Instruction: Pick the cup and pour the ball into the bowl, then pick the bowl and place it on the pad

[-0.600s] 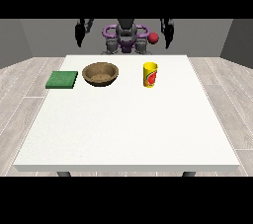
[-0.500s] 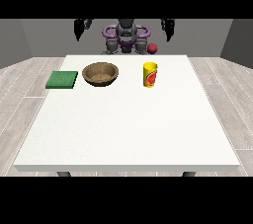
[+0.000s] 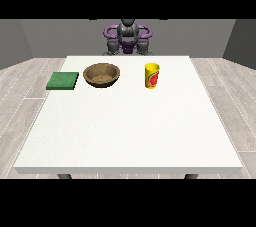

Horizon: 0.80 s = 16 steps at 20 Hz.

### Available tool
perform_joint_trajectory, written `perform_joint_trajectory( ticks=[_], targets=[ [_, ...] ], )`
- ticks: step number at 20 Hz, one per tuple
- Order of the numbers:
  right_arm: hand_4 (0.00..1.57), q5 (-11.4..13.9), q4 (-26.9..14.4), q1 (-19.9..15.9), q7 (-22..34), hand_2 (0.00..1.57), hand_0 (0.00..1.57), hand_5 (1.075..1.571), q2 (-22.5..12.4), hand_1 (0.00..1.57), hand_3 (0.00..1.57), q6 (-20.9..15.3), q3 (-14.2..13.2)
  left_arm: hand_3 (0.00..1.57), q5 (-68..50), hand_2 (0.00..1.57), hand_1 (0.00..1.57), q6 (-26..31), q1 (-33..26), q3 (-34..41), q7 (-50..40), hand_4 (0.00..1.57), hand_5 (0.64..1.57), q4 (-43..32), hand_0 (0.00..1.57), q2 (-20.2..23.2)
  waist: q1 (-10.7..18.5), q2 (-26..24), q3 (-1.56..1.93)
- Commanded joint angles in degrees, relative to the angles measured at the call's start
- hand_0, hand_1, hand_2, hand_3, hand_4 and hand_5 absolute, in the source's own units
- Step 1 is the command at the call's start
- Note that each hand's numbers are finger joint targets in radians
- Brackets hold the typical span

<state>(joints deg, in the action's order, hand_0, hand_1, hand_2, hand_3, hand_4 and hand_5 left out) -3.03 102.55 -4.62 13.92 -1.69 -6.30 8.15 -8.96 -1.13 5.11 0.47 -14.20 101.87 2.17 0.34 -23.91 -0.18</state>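
A yellow cup (image 3: 152, 76) with a red mark on its side stands upright on the white table (image 3: 130, 131), right of centre at the back. No ball shows; the cup's inside is hidden from here. A brown wooden bowl (image 3: 101, 75) sits to the cup's left, and a green pad (image 3: 63, 80) lies further left. The robot (image 3: 128, 35) stands behind the table's far edge. Of its hands I see only dark slivers at the scene's top edge, one at the view's left (image 3: 96, 20) and one at the view's right (image 3: 163, 20), both far above the objects.
Wide bare tabletop stretches from the three objects to the near edge. Wooden floor surrounds the table on both sides.
The red ball that was falling by the robot's chest above the cup no longer shows. Both raised hands have gone up to the scene's top edge. Cup, bowl and pad stay put.
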Motion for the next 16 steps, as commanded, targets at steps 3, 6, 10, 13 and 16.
perform_joint_trajectory(
  ticks=[3, 6, 10, 13, 16],
  targets=[
    [0.62, 1.8, 1.7, -0.9, 11.8, 0.00, 0.00, 1.568, 1.6, 0.00, 0.00, -18.7, 18.0, 0.00, -5.6, 0.00, 0.00, -1.8, -4.2, -1.9, -8.2, 0.00, 1.539, 3.7, 0.00, -2.1, 1.5, -3.5, 0.08],
    [0.51, 5.8, 4.3, -5.8, 14.7, 0.00, 0.00, 1.571, 1.7, 0.00, 0.00, -23.1, 20.6, 0.00, -4.5, 0.00, 0.00, -0.6, -5.7, -3.9, -4.4, 0.00, 1.535, 8.0, 0.00, -2.1, 0.5, 1.4, 0.13],
    [0.20, 9.9, 0.1, -18.2, 13.0, 0.00, 0.00, 1.570, 1.7, 0.00, 0.00, -18.5, 15.6, 0.00, -1.5, 0.00, 0.00, -1.3, 5.5, -2.6, -1.7, 0.00, 1.517, 5.2, 0.00, -1.1, -0.9, 13.4, 0.14],
    [0.00, 5.7, 1.8, -17.4, 7.0, 0.00, 0.00, 1.570, -0.8, 0.00, 0.00, -14.4, 10.9, 0.00, -2.8, 0.00, 0.00, -0.6, 11.8, 2.9, 0.9, 0.00, 1.509, 2.6, 0.00, 1.9, -2.6, 22.0, 0.20],
    [0.00, 3.2, 2.3, -19.8, 4.1, 0.00, 0.00, 1.570, -2.4, 0.00, 0.00, -11.0, 8.6, 0.00, -0.8, 0.00, 0.00, -0.7, 16.2, 5.3, 6.9, 0.00, 1.509, -1.0, 0.00, 3.4, -5.5, 29.4, 0.20]
  ],
)
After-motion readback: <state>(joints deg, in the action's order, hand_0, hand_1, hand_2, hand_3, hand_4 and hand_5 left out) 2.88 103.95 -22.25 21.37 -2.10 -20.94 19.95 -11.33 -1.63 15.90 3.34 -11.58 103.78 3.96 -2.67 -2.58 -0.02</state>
